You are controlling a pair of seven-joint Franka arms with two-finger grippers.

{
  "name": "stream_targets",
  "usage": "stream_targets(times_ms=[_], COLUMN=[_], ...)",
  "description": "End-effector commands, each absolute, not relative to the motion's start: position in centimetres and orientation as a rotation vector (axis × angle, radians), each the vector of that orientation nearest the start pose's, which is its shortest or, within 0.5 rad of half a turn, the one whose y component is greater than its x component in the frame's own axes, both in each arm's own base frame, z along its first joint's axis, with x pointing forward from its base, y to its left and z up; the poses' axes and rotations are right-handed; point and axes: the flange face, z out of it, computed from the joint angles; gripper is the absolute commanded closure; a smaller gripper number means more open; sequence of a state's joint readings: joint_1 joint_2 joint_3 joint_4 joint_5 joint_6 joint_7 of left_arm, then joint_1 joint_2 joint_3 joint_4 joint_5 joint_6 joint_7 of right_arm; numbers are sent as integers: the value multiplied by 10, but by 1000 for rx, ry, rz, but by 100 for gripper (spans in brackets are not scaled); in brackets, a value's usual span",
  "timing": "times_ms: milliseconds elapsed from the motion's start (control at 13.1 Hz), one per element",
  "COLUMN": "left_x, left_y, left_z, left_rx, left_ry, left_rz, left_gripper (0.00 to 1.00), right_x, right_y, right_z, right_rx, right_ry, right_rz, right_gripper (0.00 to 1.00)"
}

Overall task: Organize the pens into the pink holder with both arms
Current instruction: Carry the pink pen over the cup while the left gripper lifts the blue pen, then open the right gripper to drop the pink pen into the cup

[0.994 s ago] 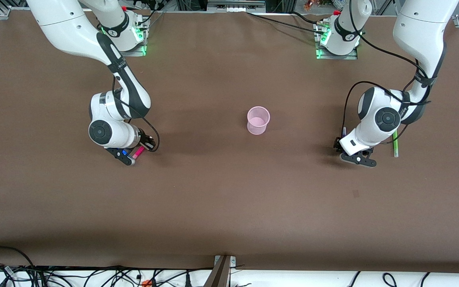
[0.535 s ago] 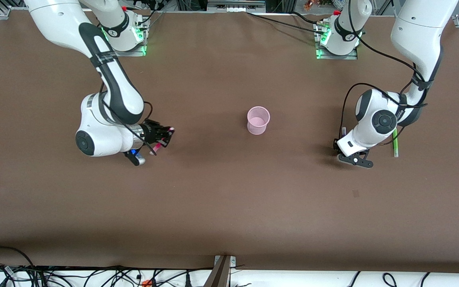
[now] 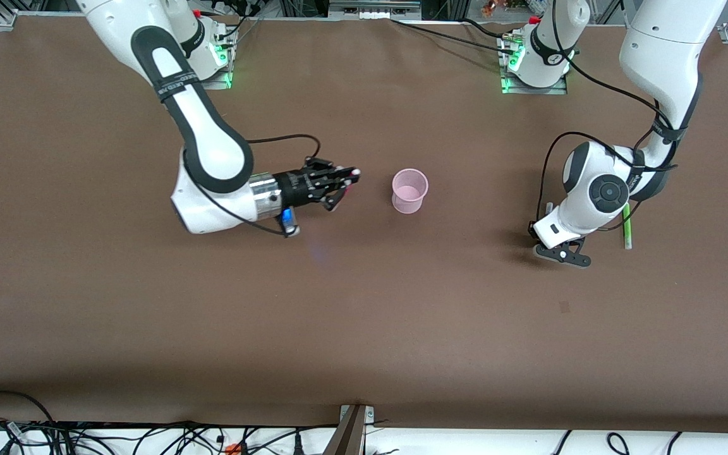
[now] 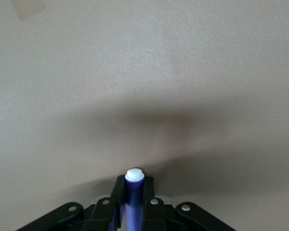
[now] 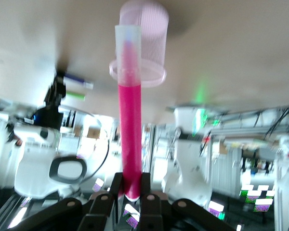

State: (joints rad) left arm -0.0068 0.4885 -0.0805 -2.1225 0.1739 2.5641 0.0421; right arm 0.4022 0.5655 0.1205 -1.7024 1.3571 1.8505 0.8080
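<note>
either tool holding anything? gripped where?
Right tool clamps the magenta-pink pen by one end. Left tool clamps the dark purple pen just below its pale tip.

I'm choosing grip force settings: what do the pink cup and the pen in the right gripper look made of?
The pink holder looks like thin translucent plastic: the table shows faintly through its frosted wall. The magenta pen, clamped in the right gripper, seems smooth glossy plastic with a clear pale cap; likely hard and slippery.

We see even overhead light on the table [image 3: 364, 328], with soft shadows under both arms. Our right wrist view is motion-blurred; the left stays sharp.
</note>
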Motion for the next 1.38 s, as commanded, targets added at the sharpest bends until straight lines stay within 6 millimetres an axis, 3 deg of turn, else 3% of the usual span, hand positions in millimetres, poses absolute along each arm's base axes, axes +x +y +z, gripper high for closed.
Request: stream_targets(times_ms=[0, 306, 535, 688, 765, 841, 918, 994, 1147, 1300], left_x=[579, 615, 626, 639, 643, 645, 647, 650, 655, 657], left_y=[-51, -70, -72, -73, -73, -74, -74, -72, -71, -78], left_z=[197, 259, 295, 331, 345, 355, 366, 377, 397, 419], left_rx=[-3042, -2999, -3021, -3051, -3053, -3065, -3091, -3119, -3179, -3244], left_ry=[414, 420, 368, 332, 332, 348, 359, 366, 435, 614], left_rz=[79, 316, 430, 454, 454, 458, 451, 449, 432, 369], left_gripper=[100, 100, 100, 100, 100, 100, 100, 100, 100, 100], right_x=[515, 476, 470, 469, 468, 470, 475, 483, 501, 518], right_y=[451, 503, 525, 528, 527, 523, 521, 523, 514, 501], right_z=[283, 275, 259, 241, 232, 224, 223, 233, 247, 283], right_rx=[-1665, -1643, -1679, -1696, -1706, -1710, -1708, -1708, -1757, -1938], right_ry=[1021, 1000, 1003, 1002, 987, 990, 993, 973, 943, 834], right_rz=[1313, 1264, 1206, 1202, 1191, 1183, 1177, 1159, 1102, 975], right_gripper=[100, 100, 100, 100, 92, 64, 25, 0, 0, 0])
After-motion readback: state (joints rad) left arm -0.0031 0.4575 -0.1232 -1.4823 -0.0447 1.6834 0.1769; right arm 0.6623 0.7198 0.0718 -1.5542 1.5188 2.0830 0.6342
